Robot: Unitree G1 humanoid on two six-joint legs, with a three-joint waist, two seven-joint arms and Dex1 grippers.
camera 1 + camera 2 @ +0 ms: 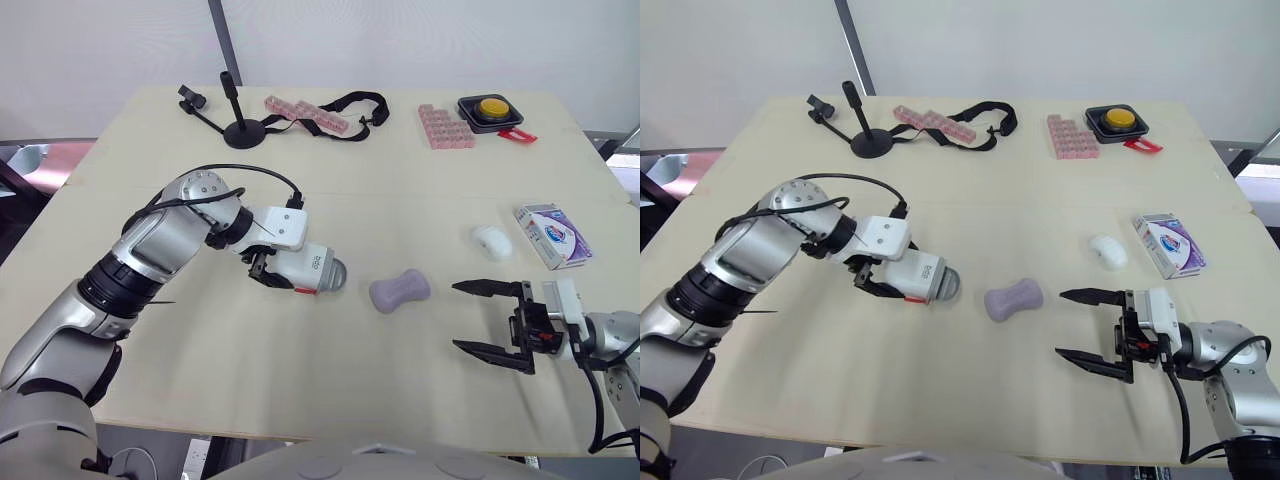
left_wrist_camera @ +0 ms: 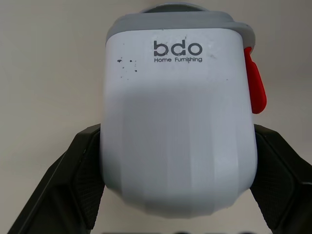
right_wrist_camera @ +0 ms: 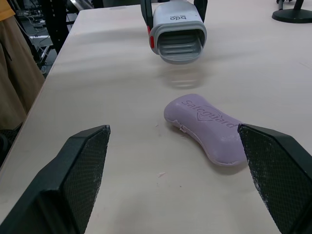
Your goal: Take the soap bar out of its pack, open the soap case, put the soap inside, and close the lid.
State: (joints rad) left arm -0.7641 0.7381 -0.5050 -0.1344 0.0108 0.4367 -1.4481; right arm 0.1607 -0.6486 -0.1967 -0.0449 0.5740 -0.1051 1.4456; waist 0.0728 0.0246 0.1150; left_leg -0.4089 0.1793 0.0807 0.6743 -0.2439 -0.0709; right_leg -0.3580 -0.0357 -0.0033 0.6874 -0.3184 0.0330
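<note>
**Q:** Where's the soap at on your feed?

**A:** The purple peanut-shaped soap bar point(image 1: 400, 290) is out of its wrapper and lying flat on the pale wooden table point(image 1: 300, 190). It sits between my two arms. My left gripper point(image 1: 272, 270) is clamped on the white plastic soap case point(image 1: 312, 268), one black finger on each side. The case is held tilted just above the table with its grey end pointing at the soap, close to it but not touching.

**Q:** And the right side?

**A:** The right gripper point(image 1: 460, 316) is spread wide and holding nothing, just beside the soap. Past it there's a small white oval lump point(image 1: 491, 241), then the white and purple cardboard soap pack point(image 1: 552, 235) near the table's right edge. All the clutter is along the far edge, well apart from the soap: pink block strips point(image 1: 305, 114), a black strap point(image 1: 355, 100), a black mini stand point(image 1: 243, 130) and a yellow button on a black base point(image 1: 491, 109).
</note>
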